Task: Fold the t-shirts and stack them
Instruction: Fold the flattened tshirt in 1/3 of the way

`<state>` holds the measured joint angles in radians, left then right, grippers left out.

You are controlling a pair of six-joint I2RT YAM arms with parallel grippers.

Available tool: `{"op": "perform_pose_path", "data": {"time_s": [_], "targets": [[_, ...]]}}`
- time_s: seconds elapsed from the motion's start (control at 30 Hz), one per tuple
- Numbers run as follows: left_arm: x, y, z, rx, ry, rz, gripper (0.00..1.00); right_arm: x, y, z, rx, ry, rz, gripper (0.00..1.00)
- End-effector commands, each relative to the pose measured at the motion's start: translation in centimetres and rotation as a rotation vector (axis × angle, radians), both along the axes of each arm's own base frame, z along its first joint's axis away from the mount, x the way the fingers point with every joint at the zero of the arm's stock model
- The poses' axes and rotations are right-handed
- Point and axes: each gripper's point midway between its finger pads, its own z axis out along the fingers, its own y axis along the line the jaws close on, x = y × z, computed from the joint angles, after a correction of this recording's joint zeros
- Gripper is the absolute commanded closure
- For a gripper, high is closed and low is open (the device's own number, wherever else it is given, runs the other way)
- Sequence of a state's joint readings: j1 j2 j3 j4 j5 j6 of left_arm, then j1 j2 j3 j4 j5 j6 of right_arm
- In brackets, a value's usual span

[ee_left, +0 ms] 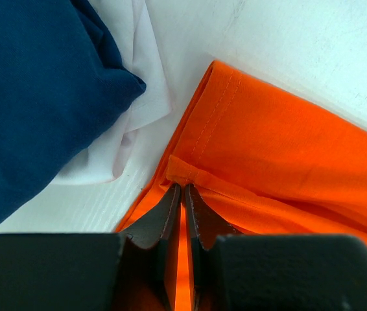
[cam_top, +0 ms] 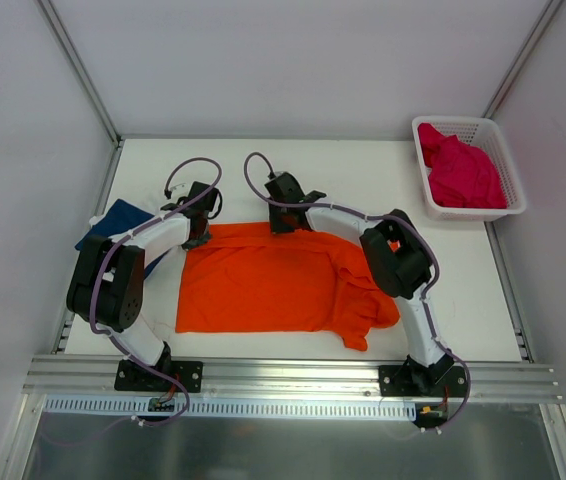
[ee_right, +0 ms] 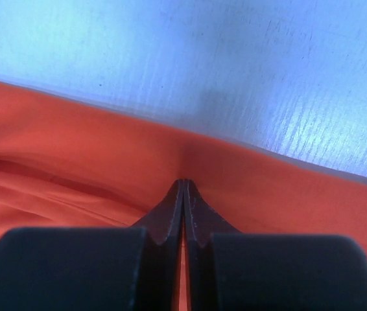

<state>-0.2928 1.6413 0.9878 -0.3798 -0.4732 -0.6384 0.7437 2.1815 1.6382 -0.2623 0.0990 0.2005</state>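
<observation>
We held the far edge of the orange shirt (cam_top: 263, 280) pinched in the left gripper (ee_left: 182, 188), with the right gripper (ee_right: 183, 184) shut on top of the cloth, starting a fold that we judged called for lifting both ends evenly.

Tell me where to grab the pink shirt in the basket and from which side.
Pinch the pink shirt by a raised fold atop its heap, coming straight down from above. It lies bunched in the white basket, whose walls would block a sideways approach, and no hem or collar shows, so a high fold is likely the easiest hold.
</observation>
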Motion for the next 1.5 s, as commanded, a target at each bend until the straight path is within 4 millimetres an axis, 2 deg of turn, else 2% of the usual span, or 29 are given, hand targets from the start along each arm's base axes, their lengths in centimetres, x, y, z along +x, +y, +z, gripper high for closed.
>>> {"op": "perform_pose_path", "data": {"time_s": [0.0,0.23,0.3,0.57,0.73,0.8,0.87,0.93,0.97,1.1,1.23,1.4,1.47], "targets": [[-0.1,0.2,1.0,-0.002,-0.024,0.008,0.94,-0.1,-0.1,-0.1,-0.001,0.006,0.009,0.99],[0.0,0.2,0.9,0.0,-0.022,0.009,0.94,-1.6,-1.3,-0.2,0.0,0.023,-0.001,0.99],[0.0,0.2,0.7,-0.001,-0.016,0.01,0.94,-1.9,-1.4,0.5,0.006,0.015,-0.003,1.0],[0.1,0.1,0.5,-0.002,-0.01,0.01,0.94,-3.5,-2.8,0.8,-0.017,0.018,-0.004,1.0],[0.0,0.1,0.6,-0.006,-0.014,0.009,0.95,-3.0,-2.9,1.3,-0.025,0.0,-0.006,1.0],[0.0,0.1,0.6,-0.011,-0.013,0.01,0.95,-2.4,-2.2,1.8,-0.023,-0.005,0.005,0.99],[-0.1,0.1,0.6,-0.012,-0.011,0.009,0.95,-2.2,-1.8,0.9,-0.038,0.017,0.011,0.99],[-0.1,0.1,0.6,-0.008,-0.012,0.009,0.95,-1.5,-0.9,1.4,-0.021,0.007,0.015,0.99],[-0.1,0.1,0.6,-0.008,-0.011,0.007,0.95,-1.3,-0.9,0.6,-0.029,0.017,0.016,1.0],[0.0,0.1,0.3,-0.003,-0.004,0.008,0.93,-0.7,-0.2,0.1,-0.02,0.024,0.013,0.99],[0.2,-0.1,0.2,-0.008,0.001,0.004,0.87,-0.6,-0.3,-0.9,-0.028,0.039,0.009,1.0],[0.3,-0.1,0.1,-0.01,0.002,0.009,0.58,-0.1,-0.6,-2.0,-0.035,0.051,0.003,0.99],[0.3,-0.1,0.1,-0.006,0.0,0.009,0.52,0.2,-0.4,-1.9,-0.028,0.049,0.0,1.0]]}}
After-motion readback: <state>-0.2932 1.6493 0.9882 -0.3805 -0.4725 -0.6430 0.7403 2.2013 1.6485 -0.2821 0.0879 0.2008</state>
